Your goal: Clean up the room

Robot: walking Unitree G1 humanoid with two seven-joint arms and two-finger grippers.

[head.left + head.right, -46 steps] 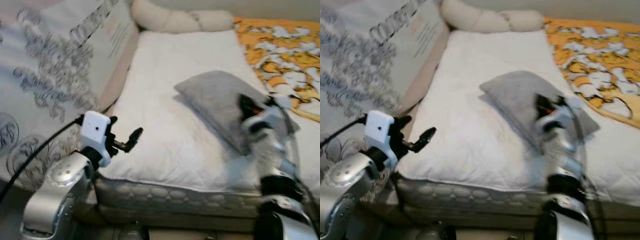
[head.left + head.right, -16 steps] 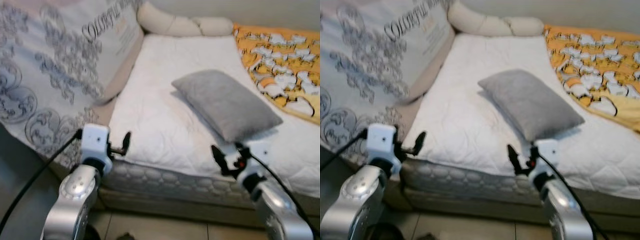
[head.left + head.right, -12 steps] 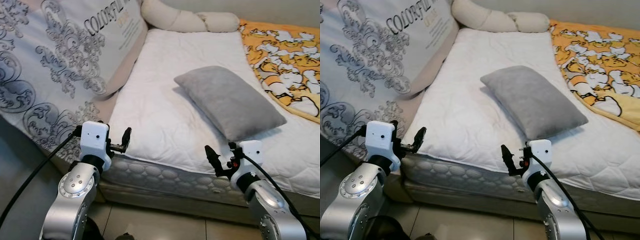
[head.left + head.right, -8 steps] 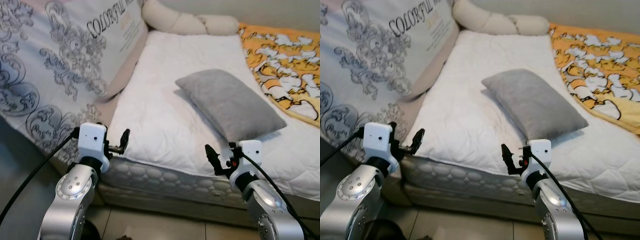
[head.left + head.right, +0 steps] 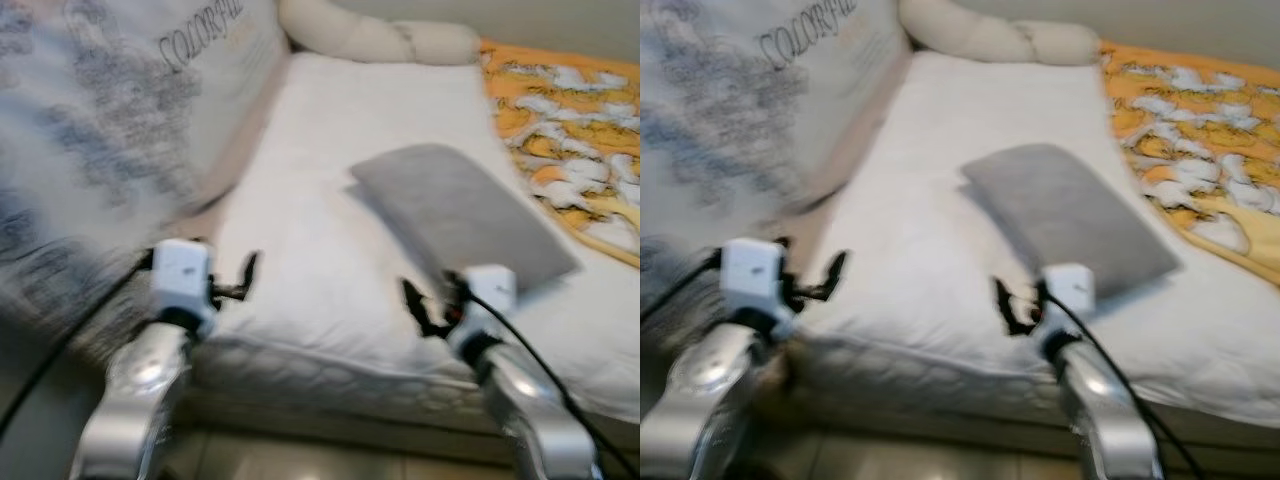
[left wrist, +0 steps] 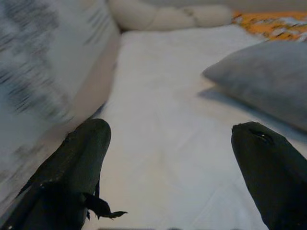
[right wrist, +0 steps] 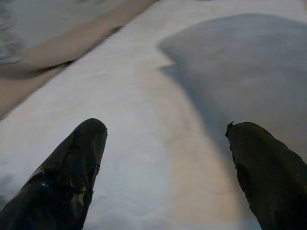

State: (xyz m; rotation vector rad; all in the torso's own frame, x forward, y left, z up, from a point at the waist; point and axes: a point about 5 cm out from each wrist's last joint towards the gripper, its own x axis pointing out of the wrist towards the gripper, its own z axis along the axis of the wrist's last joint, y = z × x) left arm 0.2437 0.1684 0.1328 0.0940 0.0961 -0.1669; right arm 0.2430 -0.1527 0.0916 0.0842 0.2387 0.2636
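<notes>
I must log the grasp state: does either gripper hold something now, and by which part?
Nothing is held. The left gripper and right gripper are both open, with the white mattress visible beyond their fingers.

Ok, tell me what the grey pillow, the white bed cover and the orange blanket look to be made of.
Grey pillow: soft matte fabric, maybe fleece or velour; no sheen, it looks plump. White bed cover: quilted cloth, probably cotton or polyester; the blur hides most stitching. Orange blanket: thin printed fabric lying in folds; the fibre can't be told.
</notes>
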